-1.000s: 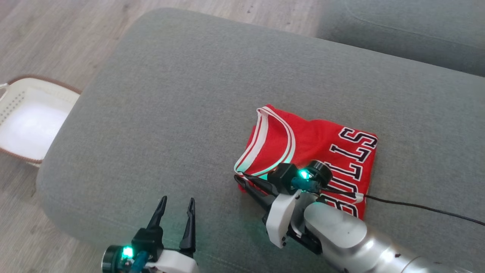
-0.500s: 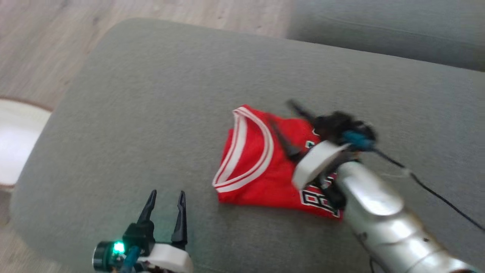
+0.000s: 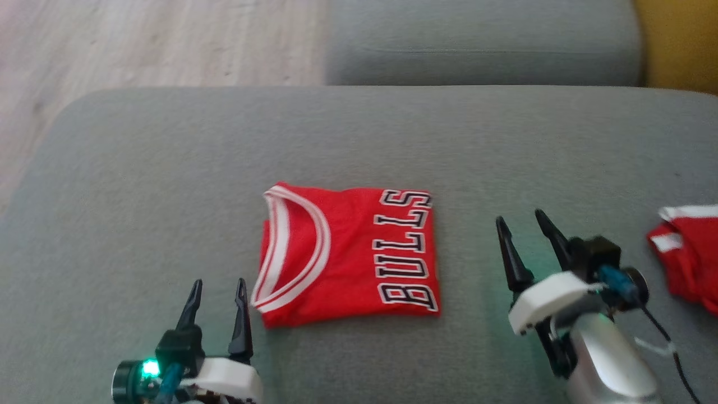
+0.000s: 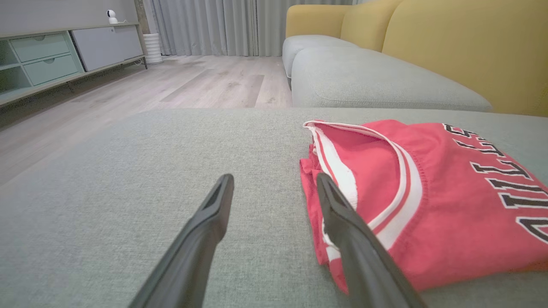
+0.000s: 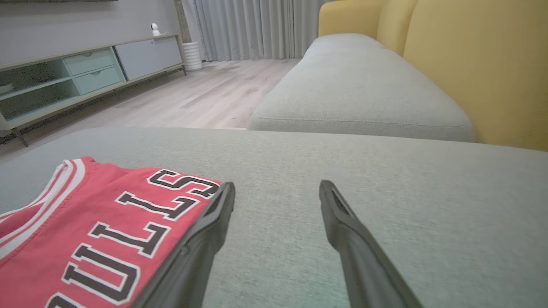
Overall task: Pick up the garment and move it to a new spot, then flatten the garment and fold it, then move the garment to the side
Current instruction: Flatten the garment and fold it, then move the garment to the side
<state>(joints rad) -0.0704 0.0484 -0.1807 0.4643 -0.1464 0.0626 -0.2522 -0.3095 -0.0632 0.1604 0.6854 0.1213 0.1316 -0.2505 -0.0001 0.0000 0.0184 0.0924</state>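
1. The right gripper stands wide and empty, just off the lettered edge of the garment, clear of the cloth.
2. The left gripper is also wide and empty, at the garment's near collar corner. Whether its inner finger touches the cloth I cannot tell.
3. The garment, a red jersey, lies folded into a neat rectangle between the two grippers, lettering up, with the grey cushion under it.
4. Another red cloth lies well to the garment's right, beyond the right gripper.
5. The fold looks finished, so the step in hand is probably moving the garment aside.
6. That calls for pinching one folded edge through all its layers and carrying it low, so the fold holds.
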